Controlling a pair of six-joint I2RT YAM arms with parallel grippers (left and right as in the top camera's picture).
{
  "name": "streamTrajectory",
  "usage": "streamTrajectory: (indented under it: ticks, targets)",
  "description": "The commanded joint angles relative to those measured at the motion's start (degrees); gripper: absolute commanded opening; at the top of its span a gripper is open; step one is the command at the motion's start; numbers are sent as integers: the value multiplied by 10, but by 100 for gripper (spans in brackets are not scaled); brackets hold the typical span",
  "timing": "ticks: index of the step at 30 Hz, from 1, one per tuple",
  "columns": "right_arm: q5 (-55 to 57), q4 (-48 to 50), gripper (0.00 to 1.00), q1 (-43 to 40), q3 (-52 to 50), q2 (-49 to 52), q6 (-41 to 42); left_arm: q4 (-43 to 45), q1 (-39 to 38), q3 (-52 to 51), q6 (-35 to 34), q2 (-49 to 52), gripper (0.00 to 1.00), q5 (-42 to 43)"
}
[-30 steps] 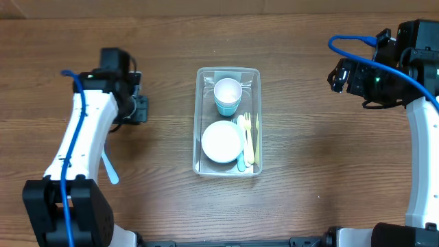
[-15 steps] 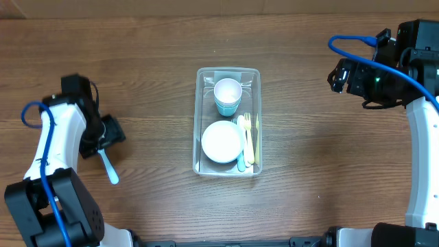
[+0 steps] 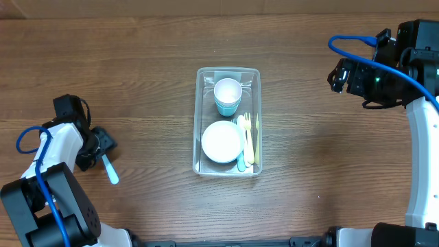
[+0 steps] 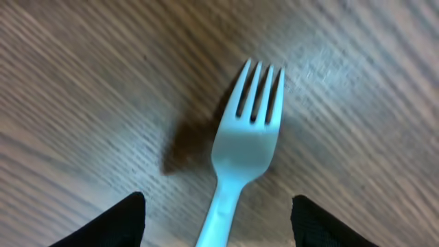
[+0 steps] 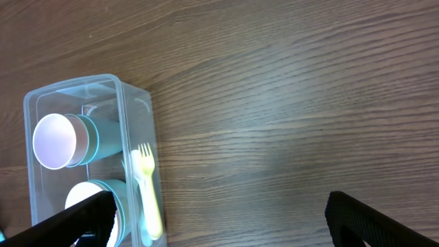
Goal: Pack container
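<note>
Left claw [image 4: 218,209] has swung down over the blue fork [image 4: 244,147] and sprung wide, straddling its handle without gripping, right claw [image 5: 219,209] gapes empty, and the container [image 3: 197,125] waits mid-table for it.

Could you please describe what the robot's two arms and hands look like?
Both the left arm and the right arm have white tubular links joined by black housings, each with a looping blue cable. The left hand and right hand are black, with dark, blunt fingers. A small green light glows near the right wrist.
</note>
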Motion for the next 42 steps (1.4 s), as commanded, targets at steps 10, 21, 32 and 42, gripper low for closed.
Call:
streamTrajectory:
  ticks: [10, 21, 32, 42]
  targets:
    - [2, 3, 100, -2, 12, -3, 1, 102, 0, -38, 16, 1, 64, -6]
    - [2, 3, 100, -2, 12, -3, 1, 118, 0, -49, 16, 1, 33, 17]
    - [2, 3, 100, -2, 12, -3, 1, 122, 0, -43, 46, 1, 20, 28]
    - [2, 3, 100, -2, 12, -3, 1, -2, -7, 75, 46, 1, 25, 79]
